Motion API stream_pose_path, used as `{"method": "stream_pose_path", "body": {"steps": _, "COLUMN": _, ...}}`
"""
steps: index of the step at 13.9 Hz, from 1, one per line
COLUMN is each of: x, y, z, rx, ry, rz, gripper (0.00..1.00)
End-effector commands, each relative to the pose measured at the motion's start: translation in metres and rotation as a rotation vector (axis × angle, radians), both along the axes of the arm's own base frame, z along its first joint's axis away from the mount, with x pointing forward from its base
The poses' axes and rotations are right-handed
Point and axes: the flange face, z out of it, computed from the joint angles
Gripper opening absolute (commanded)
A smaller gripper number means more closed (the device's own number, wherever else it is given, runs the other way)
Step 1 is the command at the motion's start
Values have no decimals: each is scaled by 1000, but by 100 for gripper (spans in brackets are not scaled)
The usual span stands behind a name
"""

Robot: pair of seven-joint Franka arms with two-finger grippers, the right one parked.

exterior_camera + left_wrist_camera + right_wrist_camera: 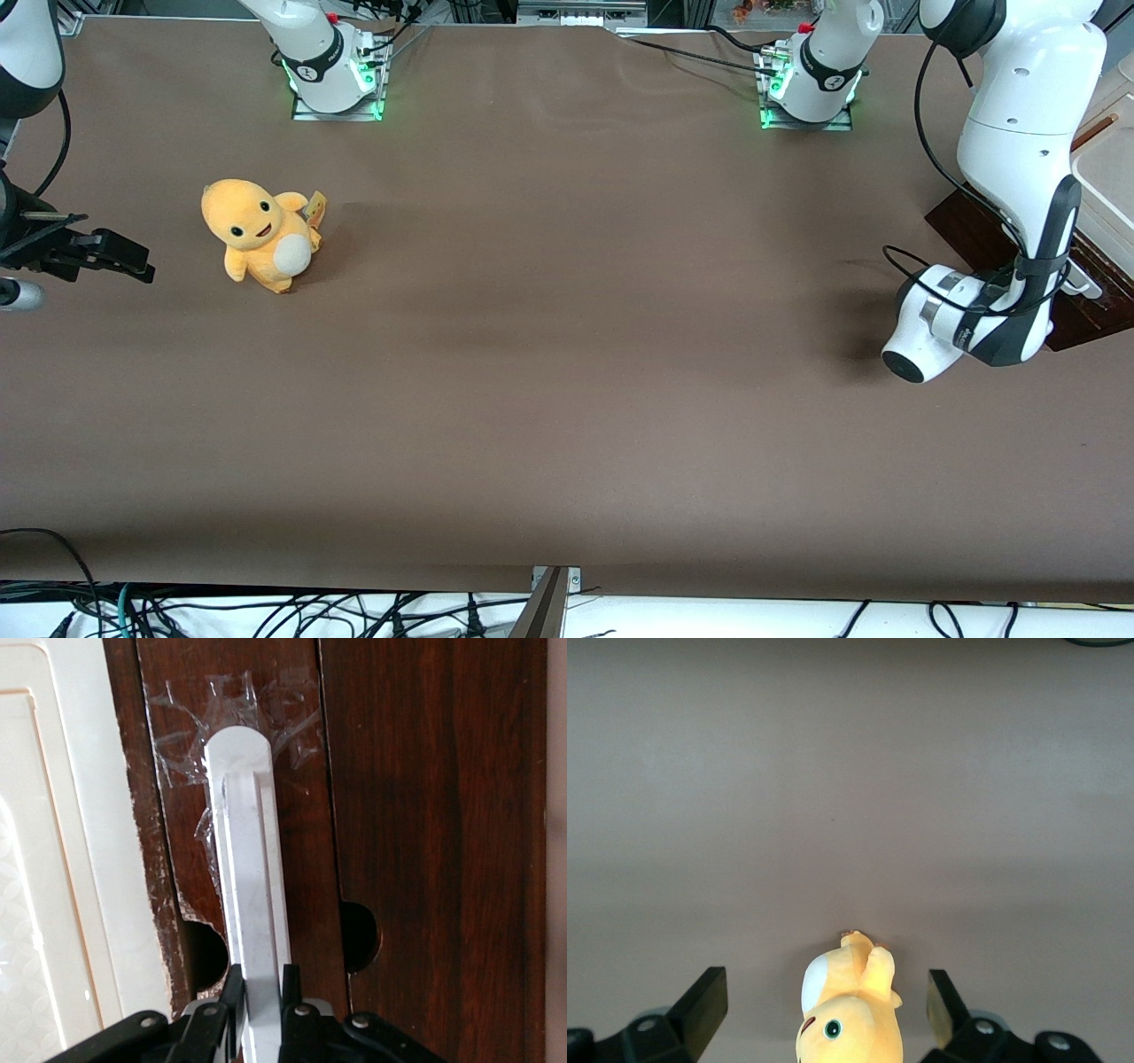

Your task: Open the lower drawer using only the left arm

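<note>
Left arm (1019,168) reached to the cabinet (1107,190) at its own end of the worktop (567,354). Hand (263,997) sat at the drawer (425,815) front, fingers (232,992) pinched on the silver handle (248,859), one on each side of the bar. Dark wood front faced the wrist camera, tape stuck on it around the handle's end. Whether the drawer had come out, could not tell. Yellow plush (261,235) sat toward the parked arm's end, well apart.
</note>
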Motion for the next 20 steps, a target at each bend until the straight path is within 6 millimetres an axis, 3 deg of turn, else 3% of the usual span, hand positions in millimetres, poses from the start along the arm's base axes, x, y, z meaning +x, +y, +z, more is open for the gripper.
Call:
{"method": "stream_pose_path", "body": {"steps": 1, "x": 6, "y": -12, "z": 5, "rx": 1, "ry": 12, "rz": -44, "gripper": 17}}
{"method": "stream_pose_path", "body": {"steps": 20, "x": 35, "y": -81, "z": 23, "rx": 11, "ry": -27, "rz": -155, "gripper": 16}}
